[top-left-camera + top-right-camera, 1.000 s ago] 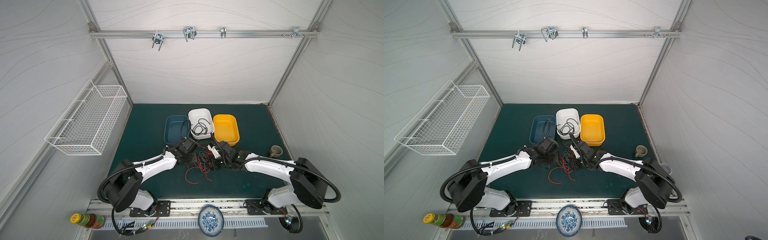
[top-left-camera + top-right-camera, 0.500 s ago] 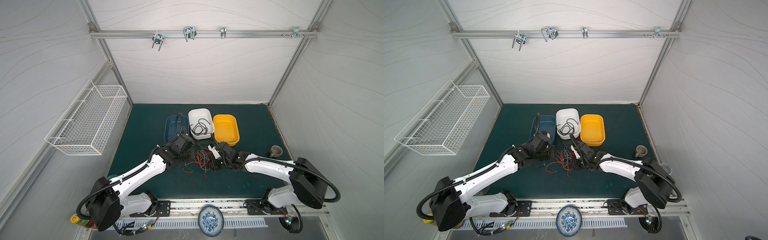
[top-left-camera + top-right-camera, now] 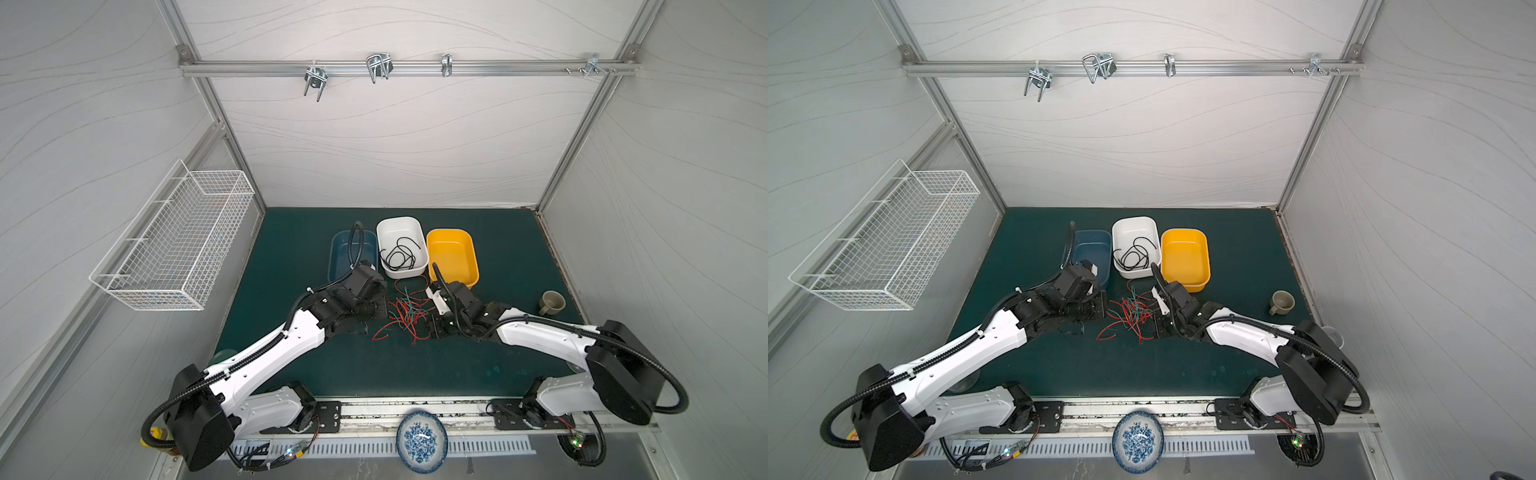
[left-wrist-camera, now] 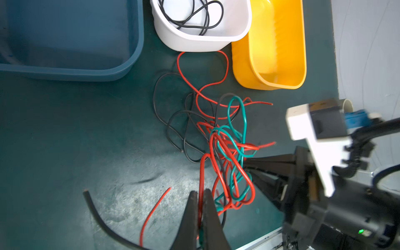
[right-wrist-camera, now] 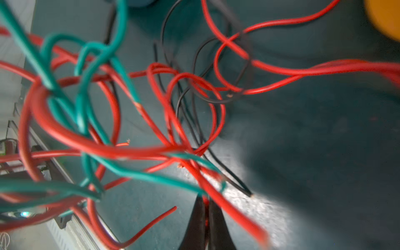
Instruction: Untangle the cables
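A dark green mat covers the floor of a white-panelled booth framed in aluminium, seen from above. An overhead rail hung with metal hooks crosses the top of the frame in both top views. A white wire basket is mounted on the wall at left. Three tubs stand side by side just above centre: a blue tub, a white tub with a loose black cable coiled inside, and a yellow tub. A mug sits near the mat's right edge, and a blue-and-white plate rests on the metal ledge at bottom centre.

The cables, a tangle of red, teal-green and black strands, lie on the mat at the centre of the frame, just below the white and yellow tubs. Both arms stretch from their bases at the bottom edge, reach inward and low, and meet the tangle from opposite sides. The left gripper comes in from the left, its jaws pinched together on a red strand of the cables. The right gripper comes in from the right, its jaws pressed almost flat together with red showing between them, clamped on the cables. Their blurred loops fill the right wrist view.
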Robot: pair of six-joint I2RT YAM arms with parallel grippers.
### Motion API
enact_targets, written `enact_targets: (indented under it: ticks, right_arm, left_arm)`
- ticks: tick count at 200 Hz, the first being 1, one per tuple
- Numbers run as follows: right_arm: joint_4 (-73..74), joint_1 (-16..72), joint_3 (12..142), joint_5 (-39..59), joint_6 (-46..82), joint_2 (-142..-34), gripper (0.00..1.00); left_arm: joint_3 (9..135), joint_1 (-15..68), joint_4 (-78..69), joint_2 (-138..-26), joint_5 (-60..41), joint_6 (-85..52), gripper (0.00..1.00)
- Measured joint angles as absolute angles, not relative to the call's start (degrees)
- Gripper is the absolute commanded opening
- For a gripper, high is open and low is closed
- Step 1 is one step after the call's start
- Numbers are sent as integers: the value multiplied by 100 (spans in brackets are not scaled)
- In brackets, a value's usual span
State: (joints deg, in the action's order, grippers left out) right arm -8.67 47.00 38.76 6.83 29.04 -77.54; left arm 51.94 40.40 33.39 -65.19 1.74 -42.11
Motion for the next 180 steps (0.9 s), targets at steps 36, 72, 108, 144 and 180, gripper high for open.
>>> enact_targets:
  ticks: [36, 72, 108, 144, 180]
  right_arm:
    - [-1072, 4300, 3736, 707, 2906, -7234, 0]
    - [-1422, 3955, 3712, 707, 2904, -6849, 0]
    - [-1754, 3577, 3712, 738, 2906, -6407, 0]
    - [-1881, 3448, 3712, 1057, 2882, -6191, 0]
    - [-1900, 3496, 3782, 1535, 2812, -6007, 0]
  left_arm:
    - [5194, 3791, 3461, -6276, 189, -4193, 15]
    - [5168, 3739, 3494, -6219, 172, -4169, 22]
    - [5000, 3739, 3503, -6219, 132, -4187, 33]
    - [4797, 3739, 3437, -6226, -32, -4272, 44]
    - [4617, 3752, 3028, -6353, -412, -4416, 52]
